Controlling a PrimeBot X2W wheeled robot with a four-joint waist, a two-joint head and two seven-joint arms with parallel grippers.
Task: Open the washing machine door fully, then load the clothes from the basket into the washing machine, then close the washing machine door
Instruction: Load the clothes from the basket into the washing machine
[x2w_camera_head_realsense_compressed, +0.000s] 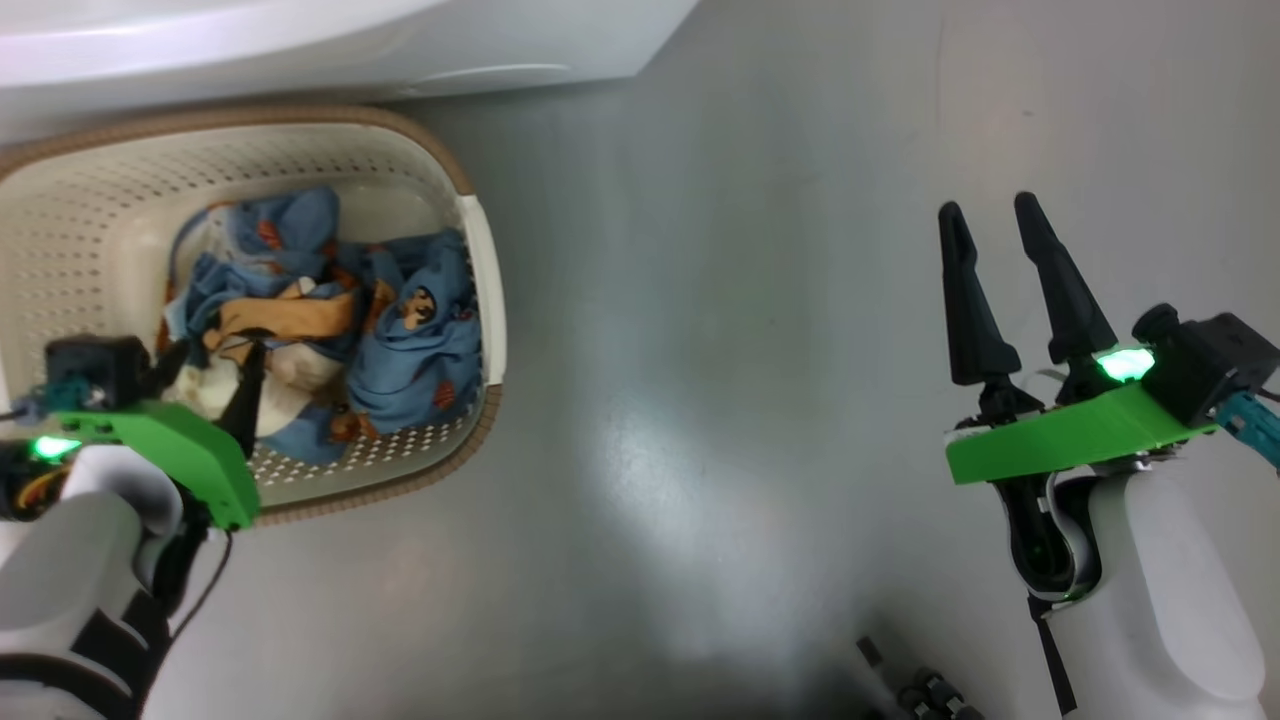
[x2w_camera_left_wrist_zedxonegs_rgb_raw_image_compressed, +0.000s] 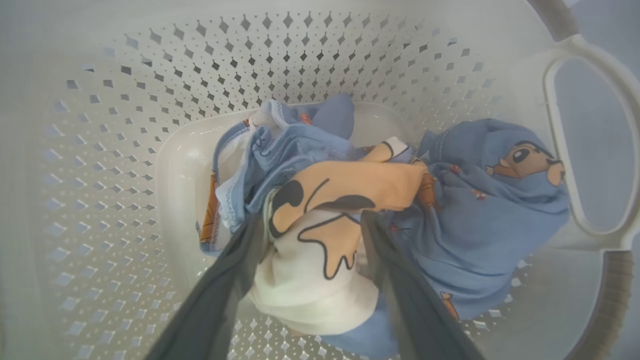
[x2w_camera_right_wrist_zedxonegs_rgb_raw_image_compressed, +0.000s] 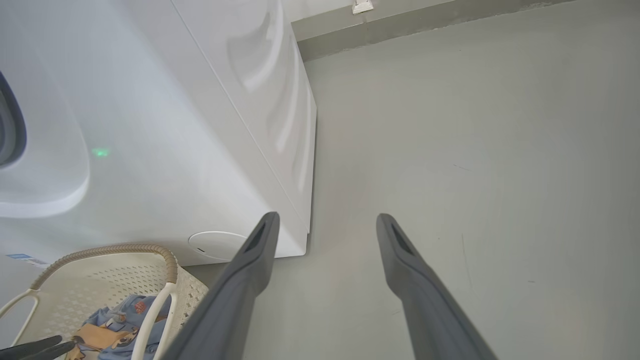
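We see a smooth grey floor (x2w_camera_head_realsense_compressed: 700, 400), with the white washing machine (x2w_camera_head_realsense_compressed: 300, 40) at the top of the head view. The basket (x2w_camera_head_realsense_compressed: 492, 300) sits just before it, holding the clothes (x2w_camera_head_realsense_compressed: 410, 350). The left gripper (x2w_camera_left_wrist_zedxonegs_rgb_raw_image_compressed: 312, 220) reaches down into the basket, jaws wide astride the orange-and-cream bundle, not clamped on it. The right gripper (x2w_camera_head_realsense_compressed: 988, 208) hangs over the floor, spread and empty.

Left gripper (x2w_camera_left_wrist_zedxonegs_rgb_raw_image_compressed: 313, 220) boxed in by basket (x2w_camera_left_wrist_zedxonegs_rgb_raw_image_compressed: 125, 125) walls, clothes (x2w_camera_left_wrist_zedxonegs_rgb_raw_image_compressed: 330, 190) dead ahead; right gripper (x2w_camera_head_realsense_compressed: 989, 206): open floor (x2w_camera_head_realsense_compressed: 720, 400) ahead and right, washing machine (x2w_camera_right_wrist_zedxonegs_rgb_raw_image_compressed: 175, 125) left.

Blue printed clothes (x2w_camera_head_realsense_compressed: 330, 320) in cream basket (x2w_camera_head_realsense_compressed: 90, 200) by washing machine (x2w_camera_head_realsense_compressed: 300, 40)
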